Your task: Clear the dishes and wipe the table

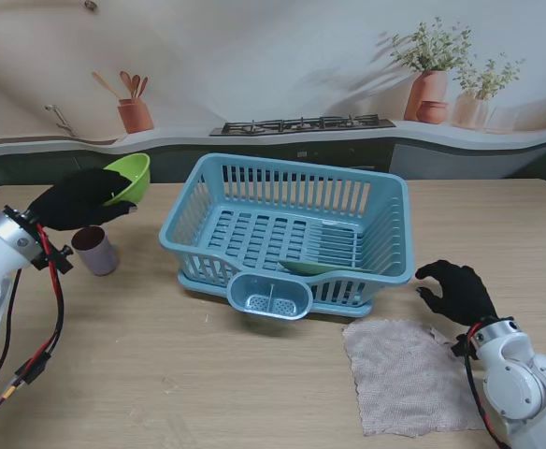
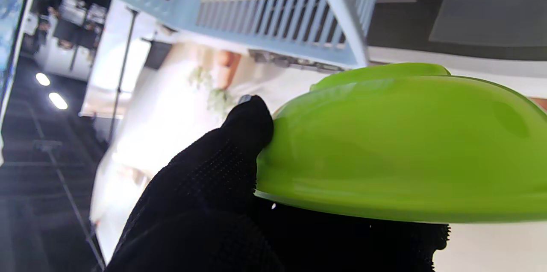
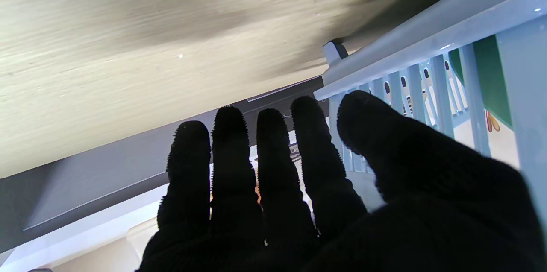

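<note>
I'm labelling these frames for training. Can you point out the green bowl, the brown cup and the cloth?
green bowl point(image 1: 135, 174): stand view, inner wall, held in the left hand.
brown cup point(image 1: 96, 251): stand view, its side.
cloth point(image 1: 407, 372): stand view, its middle.

Left hand point(image 1: 79, 198) raised, fingers clasped; right hand point(image 1: 458, 291) low, fingers spread.
</note>
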Controlling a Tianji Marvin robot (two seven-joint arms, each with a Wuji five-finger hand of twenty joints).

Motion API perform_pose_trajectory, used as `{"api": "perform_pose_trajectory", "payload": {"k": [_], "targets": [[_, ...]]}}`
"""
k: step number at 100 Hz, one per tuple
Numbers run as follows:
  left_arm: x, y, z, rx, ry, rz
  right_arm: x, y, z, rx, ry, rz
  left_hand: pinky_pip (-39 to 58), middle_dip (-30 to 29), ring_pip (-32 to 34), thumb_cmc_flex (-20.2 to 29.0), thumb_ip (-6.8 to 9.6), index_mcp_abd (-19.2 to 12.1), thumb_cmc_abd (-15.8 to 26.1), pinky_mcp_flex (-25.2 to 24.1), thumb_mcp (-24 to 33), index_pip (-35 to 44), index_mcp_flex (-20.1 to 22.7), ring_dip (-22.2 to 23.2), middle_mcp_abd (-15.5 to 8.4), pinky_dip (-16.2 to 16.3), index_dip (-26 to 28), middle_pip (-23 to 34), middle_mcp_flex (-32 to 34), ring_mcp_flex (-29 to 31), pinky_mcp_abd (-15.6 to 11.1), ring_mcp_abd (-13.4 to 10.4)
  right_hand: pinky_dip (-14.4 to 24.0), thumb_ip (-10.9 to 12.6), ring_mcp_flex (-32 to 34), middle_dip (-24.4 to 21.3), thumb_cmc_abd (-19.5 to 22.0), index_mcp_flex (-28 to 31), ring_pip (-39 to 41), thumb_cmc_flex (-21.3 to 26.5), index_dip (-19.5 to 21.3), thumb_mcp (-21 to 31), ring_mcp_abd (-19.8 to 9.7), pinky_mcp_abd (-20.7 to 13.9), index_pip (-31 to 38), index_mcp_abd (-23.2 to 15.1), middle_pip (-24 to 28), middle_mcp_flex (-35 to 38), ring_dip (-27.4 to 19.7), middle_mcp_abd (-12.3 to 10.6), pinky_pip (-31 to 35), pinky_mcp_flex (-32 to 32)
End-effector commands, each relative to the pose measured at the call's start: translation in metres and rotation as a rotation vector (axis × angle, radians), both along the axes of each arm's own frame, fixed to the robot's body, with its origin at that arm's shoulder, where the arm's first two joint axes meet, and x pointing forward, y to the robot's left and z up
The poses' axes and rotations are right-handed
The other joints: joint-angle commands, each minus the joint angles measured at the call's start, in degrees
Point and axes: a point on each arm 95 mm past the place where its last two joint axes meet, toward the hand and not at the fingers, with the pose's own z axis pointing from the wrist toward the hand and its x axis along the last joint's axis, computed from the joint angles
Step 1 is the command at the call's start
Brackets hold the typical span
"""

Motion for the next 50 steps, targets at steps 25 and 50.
{"api": "perform_pose_trajectory", "payload": {"k": [25, 50], "targets": [[0.015, -0.047, 0.027, 0.004, 0.026, -0.092, -0.002, 0.0, -0.001, -0.001, 0.002, 0.006, 7.34, 0.85, 1.54, 7.69, 1.04, -11.06, 4.45, 5.32, 7.7, 2.36, 3.36, 1.26, 1.02, -0.29, 1.08, 1.17, 0.82, 1.46, -1.89, 2.81, 0.17, 1.99, -1.64, -0.55, -0.89, 0.47, -1.02, -1.52, 0.25, 1.54, -0.82, -1.05, -0.34, 0.78, -0.4, -0.67, -0.32, 0.08, -1.14, -0.91], [0.027, -0.089, 0.037, -0.003, 0.099, -0.153, -0.002, 0.0, 0.0, 0.011, 0.002, 0.006, 7.45, 0.82, 1.57, 7.71, 1.09, -11.08, 4.42, 5.3, 7.63, 2.26, 3.43, 1.19, 0.96, -0.48, 1.23, 1.14, 0.87, 1.46, -1.94, 2.8, 0.17, 2.0, -1.64, -0.57, -0.87, 0.49, -1.09, -1.59, 0.27, 1.53, -0.83, -1.11, -0.4, 0.73, -0.45, -0.63, -0.35, 0.02, -1.24, -1.03]]}}
